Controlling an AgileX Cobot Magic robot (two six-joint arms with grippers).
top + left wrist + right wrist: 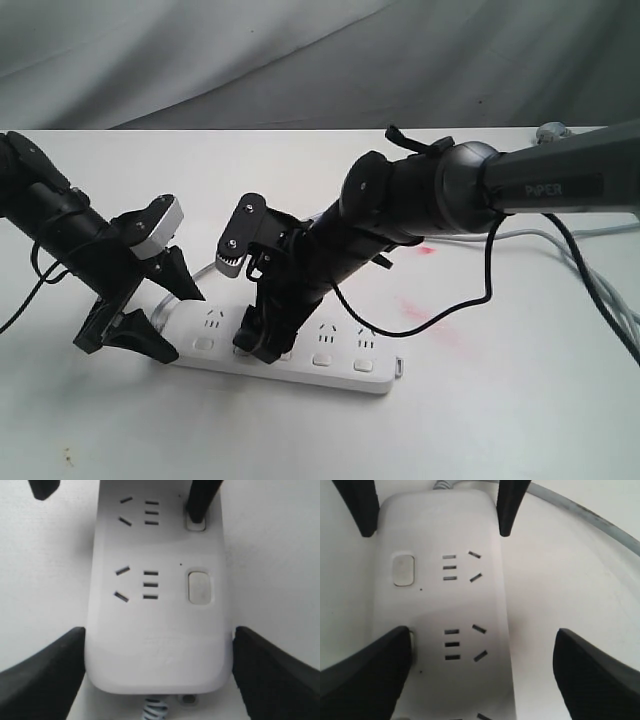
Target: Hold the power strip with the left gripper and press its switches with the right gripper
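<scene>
Currently, locate the power strip flat on the white table, low in the centre of the exterior view, sockets facing up. Find the left gripper at the strip's left end, the end with the grey cable. Note its two black fingers, one on each long edge of the strip and touching both edges; read this claw as clamped across the strip's width. See the first of the switches just past those fingers, uncovered.

Find the right gripper reaching down from the thick dark arm onto the strip, close beside the left gripper but apart from it. Read its jaws as spread wide: one fingertip planted on the second switch, the other finger off the strip's far edge, above bare table. Treat the depth of the press as not readable from these views.

Note two further buttons to the right of that claw, both uncovered. Note also faint pink marks on the table behind the strip's right half, and grey cloth behind the table.
</scene>
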